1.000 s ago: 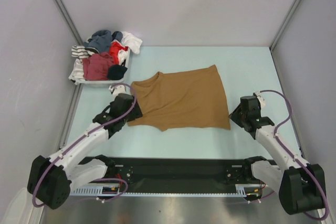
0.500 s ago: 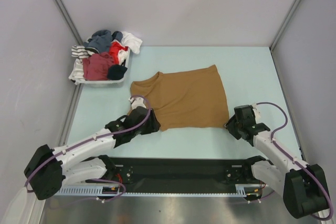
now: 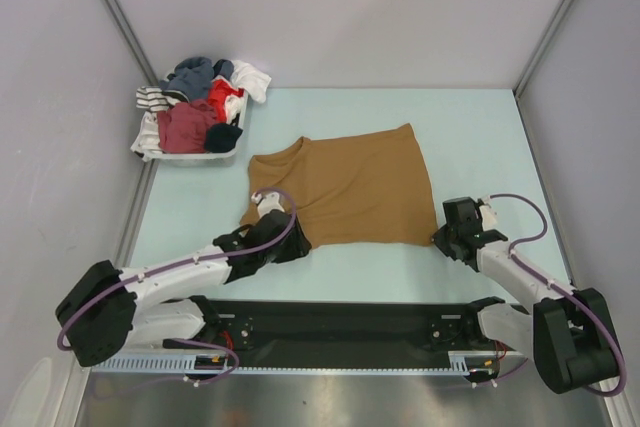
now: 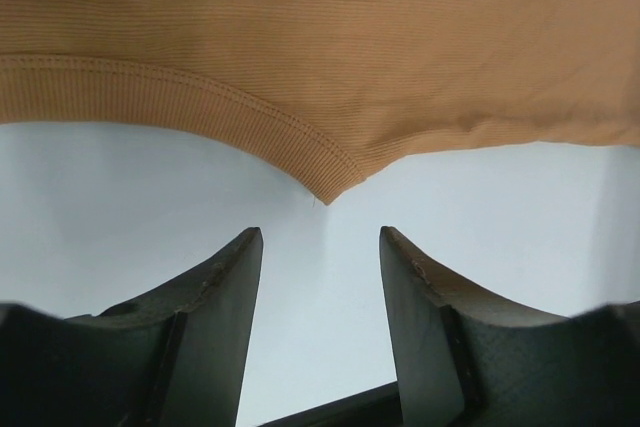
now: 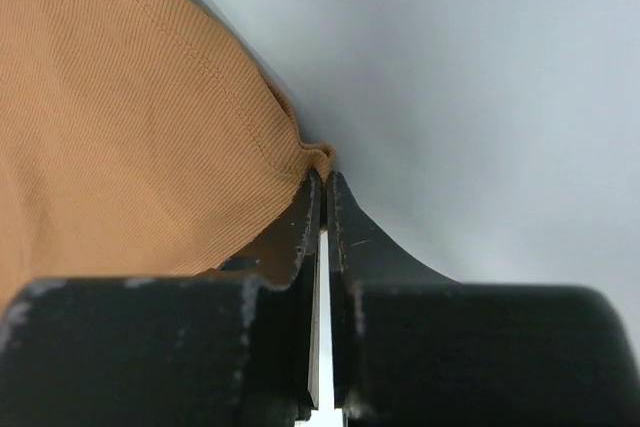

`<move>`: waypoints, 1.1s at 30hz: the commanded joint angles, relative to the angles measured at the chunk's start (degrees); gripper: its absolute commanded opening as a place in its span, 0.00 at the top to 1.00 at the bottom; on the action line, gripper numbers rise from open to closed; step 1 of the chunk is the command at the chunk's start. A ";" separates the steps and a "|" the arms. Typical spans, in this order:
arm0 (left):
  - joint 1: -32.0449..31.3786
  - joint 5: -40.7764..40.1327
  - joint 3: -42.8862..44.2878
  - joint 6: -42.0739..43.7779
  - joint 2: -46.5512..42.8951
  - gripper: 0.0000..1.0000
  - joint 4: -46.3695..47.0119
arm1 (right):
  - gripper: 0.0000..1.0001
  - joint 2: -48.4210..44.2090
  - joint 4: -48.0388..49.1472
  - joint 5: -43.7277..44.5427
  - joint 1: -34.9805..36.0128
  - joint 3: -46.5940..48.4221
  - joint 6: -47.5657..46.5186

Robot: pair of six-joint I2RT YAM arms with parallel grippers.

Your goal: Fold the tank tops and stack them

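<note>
I am grabbing the top [image 3: 350, 192] to fold it: right fingers [image 5: 352, 247] squeezing shut at its 4 o'clock corner, left fingers [image 4: 215, 287] gaping, needing to pinch the 7 o'clock corner.

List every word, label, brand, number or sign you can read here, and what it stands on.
None can be read.
The tan-brown ribbed cloth tank top is plain.
Any marks on the black base plate between the arms are too small to read.
</note>
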 commanded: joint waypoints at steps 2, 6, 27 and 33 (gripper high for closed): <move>-1.76 -0.94 -0.67 -2.54 1.58 0.44 3.02 | 1.00 0.73 0.35 3.62 -0.24 1.17 -0.28; -2.73 -1.38 -0.85 -3.24 4.39 0.45 4.34 | 1.00 -0.41 0.35 3.35 -0.24 1.08 -0.72; -2.99 -5.51 3.72 -2.72 18.90 1.00 6.55 | 1.00 -5.60 -2.72 3.70 0.11 0.99 -2.56; -3.61 -3.93 3.54 0.71 14.16 1.00 1.46 | 1.00 -3.84 -9.21 6.60 1.16 4.94 -5.99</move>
